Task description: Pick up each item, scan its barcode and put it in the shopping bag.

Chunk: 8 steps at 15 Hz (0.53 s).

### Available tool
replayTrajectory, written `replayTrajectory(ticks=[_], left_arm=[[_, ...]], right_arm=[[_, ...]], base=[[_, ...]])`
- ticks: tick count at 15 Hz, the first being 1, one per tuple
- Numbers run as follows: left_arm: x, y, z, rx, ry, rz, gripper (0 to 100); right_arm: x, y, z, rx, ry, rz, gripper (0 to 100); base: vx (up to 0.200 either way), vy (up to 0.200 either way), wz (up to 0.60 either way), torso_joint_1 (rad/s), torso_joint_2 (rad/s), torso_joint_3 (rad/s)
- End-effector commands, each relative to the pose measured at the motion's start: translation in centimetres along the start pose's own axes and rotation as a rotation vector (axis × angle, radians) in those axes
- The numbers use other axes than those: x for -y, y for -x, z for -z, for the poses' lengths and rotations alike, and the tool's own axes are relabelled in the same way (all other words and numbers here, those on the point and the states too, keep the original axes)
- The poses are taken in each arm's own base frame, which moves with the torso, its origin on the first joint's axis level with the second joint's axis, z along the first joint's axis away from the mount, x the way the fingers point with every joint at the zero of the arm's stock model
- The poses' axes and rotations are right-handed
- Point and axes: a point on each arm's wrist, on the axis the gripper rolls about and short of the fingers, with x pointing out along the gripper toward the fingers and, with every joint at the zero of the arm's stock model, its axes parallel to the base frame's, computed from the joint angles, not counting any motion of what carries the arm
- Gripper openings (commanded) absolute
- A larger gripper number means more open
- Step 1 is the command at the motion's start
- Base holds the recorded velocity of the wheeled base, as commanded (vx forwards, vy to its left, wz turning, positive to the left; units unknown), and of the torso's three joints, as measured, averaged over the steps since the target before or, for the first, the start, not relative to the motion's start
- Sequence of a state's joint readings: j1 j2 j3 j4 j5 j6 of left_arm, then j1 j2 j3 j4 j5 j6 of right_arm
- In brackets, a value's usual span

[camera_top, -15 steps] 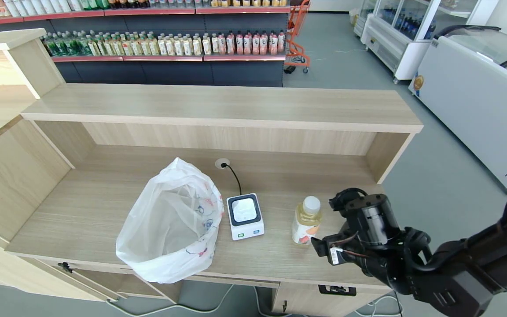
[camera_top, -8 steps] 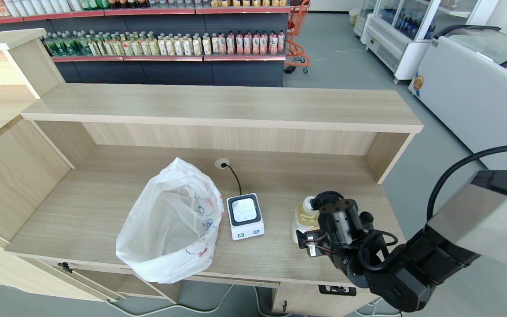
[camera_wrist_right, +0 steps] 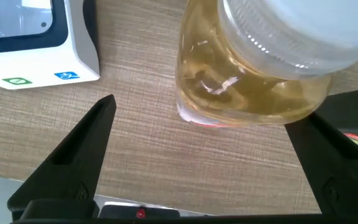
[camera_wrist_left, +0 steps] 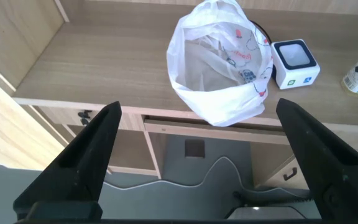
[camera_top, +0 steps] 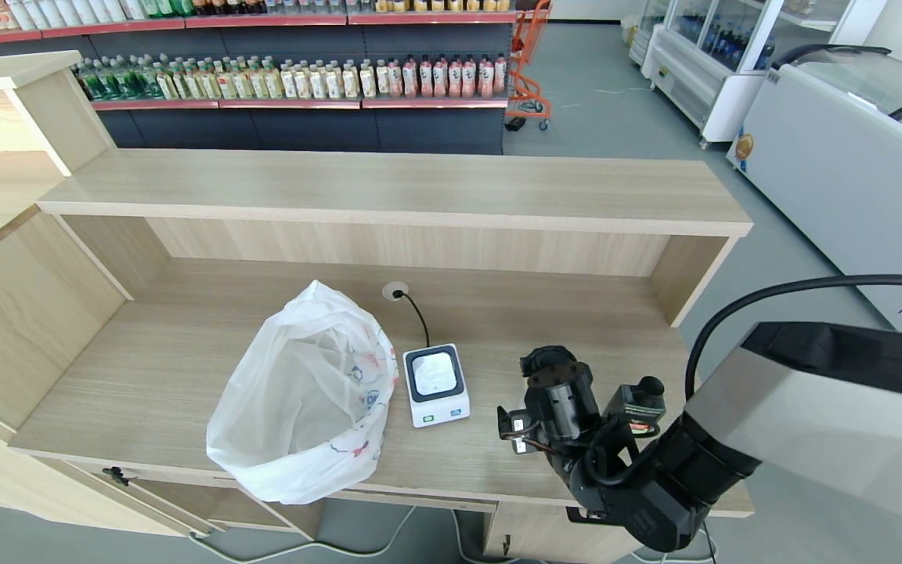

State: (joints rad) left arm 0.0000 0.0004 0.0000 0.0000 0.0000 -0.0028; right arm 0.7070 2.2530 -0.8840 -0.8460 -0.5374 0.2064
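The bottle [camera_wrist_right: 253,68], clear with pale yellow liquid and a white cap, stands upright on the tabletop [camera_top: 185,368], between the spread fingers of my right gripper [camera_wrist_right: 205,115]. The white scanner [camera_top: 436,384] sits near it. The translucent white shopping bag [camera_top: 302,399] stands open-mouthed just beside the scanner's other side.
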Motion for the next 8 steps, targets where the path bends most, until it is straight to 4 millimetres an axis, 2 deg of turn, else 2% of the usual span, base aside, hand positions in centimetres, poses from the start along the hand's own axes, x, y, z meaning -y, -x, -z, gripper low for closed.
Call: replayTrajectory(ticks=[1,8], left_arm=[[0.0,0.0,0.0,0.000,0.000,0.000,100],[0.0,0.0,0.0,0.002,0.000,0.000,100]], right_arm=[[-0.8,-1.1,0.6,0.001,0.009,0.019,100],[-1.3,-3.5,0.6,0.075,0.046,0.068,100]], base=[[0.000,0.000,0.00,0.000,0.00,0.000],[0.000,0.000,0.00,0.000,0.00,0.000]])
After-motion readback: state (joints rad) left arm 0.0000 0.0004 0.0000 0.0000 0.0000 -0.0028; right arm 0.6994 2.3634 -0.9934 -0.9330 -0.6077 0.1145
